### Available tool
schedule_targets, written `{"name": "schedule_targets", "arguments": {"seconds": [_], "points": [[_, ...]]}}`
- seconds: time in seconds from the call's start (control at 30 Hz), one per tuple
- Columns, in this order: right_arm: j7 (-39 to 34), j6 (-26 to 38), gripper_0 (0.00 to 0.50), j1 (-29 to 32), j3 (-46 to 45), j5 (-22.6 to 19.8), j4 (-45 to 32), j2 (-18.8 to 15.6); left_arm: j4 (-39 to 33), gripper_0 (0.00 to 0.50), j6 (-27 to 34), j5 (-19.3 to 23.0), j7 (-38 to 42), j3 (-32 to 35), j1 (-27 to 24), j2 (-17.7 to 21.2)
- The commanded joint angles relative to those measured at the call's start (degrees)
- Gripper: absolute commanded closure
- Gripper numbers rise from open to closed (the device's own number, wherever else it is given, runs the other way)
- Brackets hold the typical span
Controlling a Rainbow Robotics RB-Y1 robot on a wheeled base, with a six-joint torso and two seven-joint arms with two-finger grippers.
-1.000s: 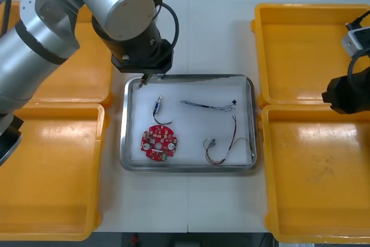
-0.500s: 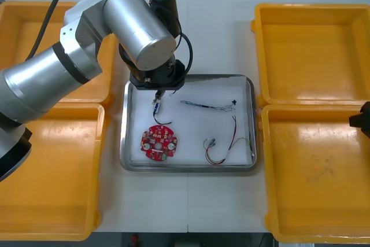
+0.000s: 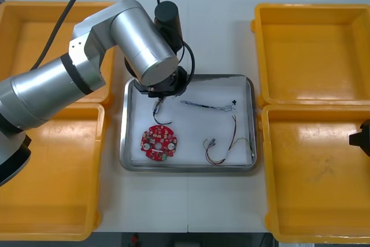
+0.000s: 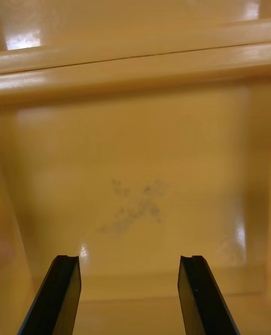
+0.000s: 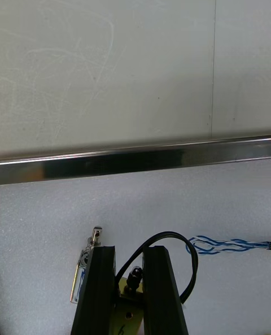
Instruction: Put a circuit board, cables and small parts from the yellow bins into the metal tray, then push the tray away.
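Observation:
In the metal tray lie a round red circuit board, a twisted blue and white cable and a red and yellow cable. My left gripper hangs low over the tray's far left part. Seen from the left wrist, that gripper is partly open around the plug end of a black cable, which loops beside the blue and white cable. A small metal part lies against one finger. My right gripper is open over the near right bin.
Two yellow bins stand at each side, the left pair partly under my left arm, the right pair bare inside. My right gripper sits at the right edge. The tray's far rim runs just beyond my left fingers.
My left gripper has moved from the tray's far left corner a little right and inward, down to the small metal part. The right gripper has drawn back to the right edge.

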Motion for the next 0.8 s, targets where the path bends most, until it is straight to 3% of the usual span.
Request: {"name": "schedule_targets", "arguments": {"seconds": [0.03,0.07,0.1,0.13,0.17,0.67,0.8], "points": [[0.0,0.2,0.000,1.7,-0.5,-0.8,-1.9,-1.2,-0.4,0.440,-1.0,-0.9,1.9,-0.5,0.3,-1.0],[-0.2,0.2,0.000,1.7,-0.4,-0.8,-1.9,-1.2,-0.4,0.269,-1.0,-1.0,1.9,-0.5,0.3,-1.0],[-0.2,0.2,0.000,1.7,-0.3,-0.8,-1.9,-1.2,-0.4,0.194,-1.1,-1.1,2.0,-0.5,0.2,-1.0],[-0.2,0.2,0.000,1.8,-0.2,-0.8,-1.9,-1.2,-0.4,0.060,-1.4,-1.2,2.1,-0.5,0.2,-1.0],[-0.2,0.2,0.000,1.8,-0.1,-0.8,-1.9,-1.2,-0.4,0.002,-1.6,-1.2,2.2,-0.5,0.3,-1.0],[-0.2,0.2,0.000,1.7,-0.1,-0.6,-2.3,-1.2,-1.4,0.000,-1.7,-2.1,2.3,-0.4,0.2,-0.2],[-0.3,0.2,0.000,1.8,-0.2,-0.1,-2.5,-1.2,-3.7,0.000,1.2,-1.9,1.6,1.4,0.3,1.2]]}}
